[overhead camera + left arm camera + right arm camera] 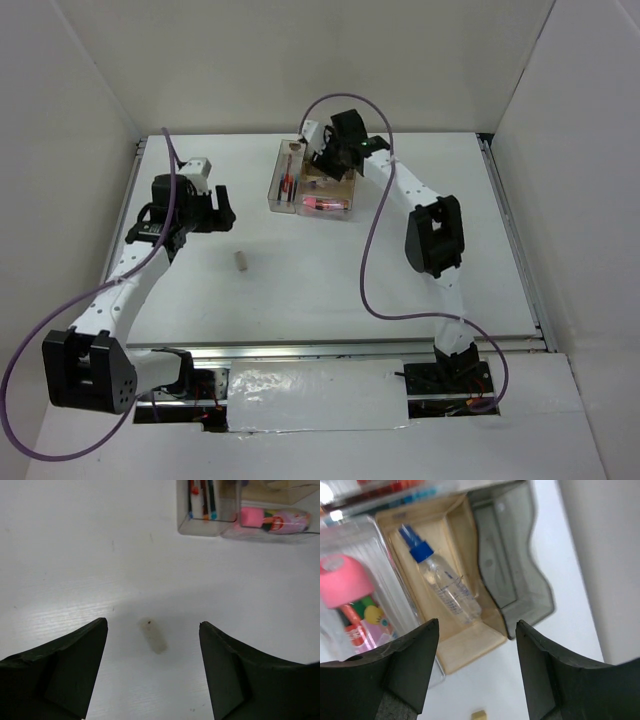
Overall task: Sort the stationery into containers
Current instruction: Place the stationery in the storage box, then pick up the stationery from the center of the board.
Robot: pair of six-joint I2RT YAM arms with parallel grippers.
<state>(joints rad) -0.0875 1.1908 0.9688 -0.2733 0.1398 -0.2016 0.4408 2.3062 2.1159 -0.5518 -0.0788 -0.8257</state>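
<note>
Beige block (152,635) lies flat on the white table (60,555), left of and nearer than the organizer tray (520,580). Left gripper (226,208) hovers above it, fingers spread, holding nothing.

Risk: the block is small and skewed to the jaws, so closing could spin it out.

Right gripper (476,630) hangs open and unloaded over the tray's right compartments, likely blocking the left arm's drop path.

Blue-capped bottle (442,582), pens (202,500) and pink tube (272,521) are already binned.
</note>
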